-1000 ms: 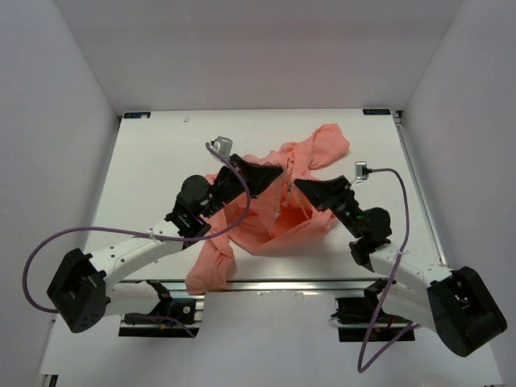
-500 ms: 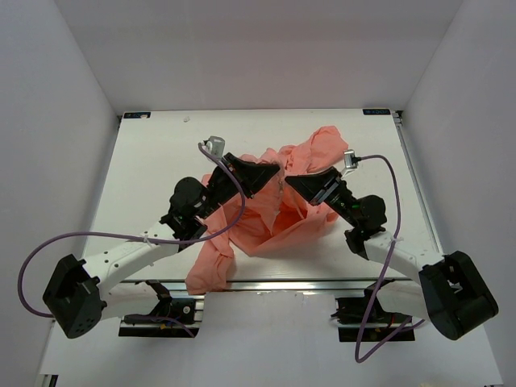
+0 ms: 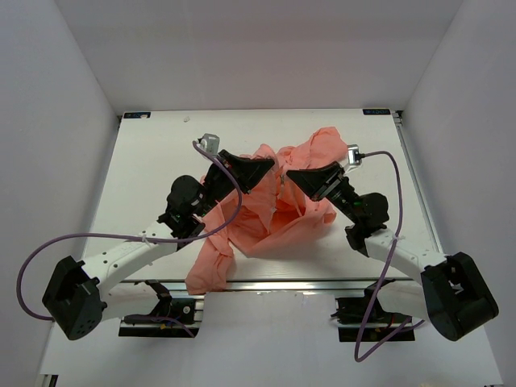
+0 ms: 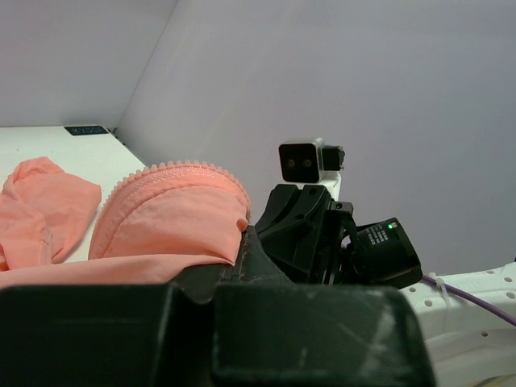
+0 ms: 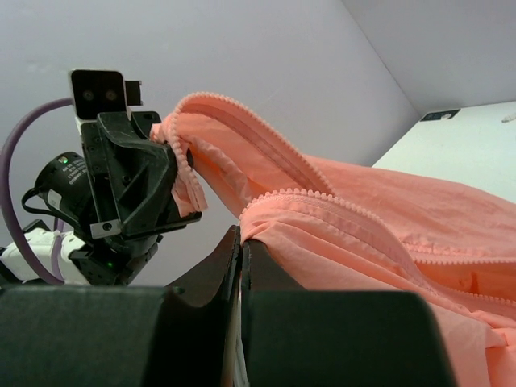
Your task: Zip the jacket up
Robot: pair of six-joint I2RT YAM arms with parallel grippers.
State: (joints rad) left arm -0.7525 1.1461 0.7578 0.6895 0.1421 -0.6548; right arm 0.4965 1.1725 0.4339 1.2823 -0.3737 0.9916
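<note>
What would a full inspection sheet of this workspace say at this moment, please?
Surface: white table.
Job's things: salmon-pink jacket crumpled mid-table, one part hanging over the near edge; zipper teeth apart, so unzipped.
Clutter: one pale speck near the far edge, too small to identify.
Grippers: left gripper and right gripper each shut on a jacket edge, raised, close together.
Cables: purple cables run along both arms; the left one loops over the jacket.
Surroundings: plain pale walls on three sides.
</note>
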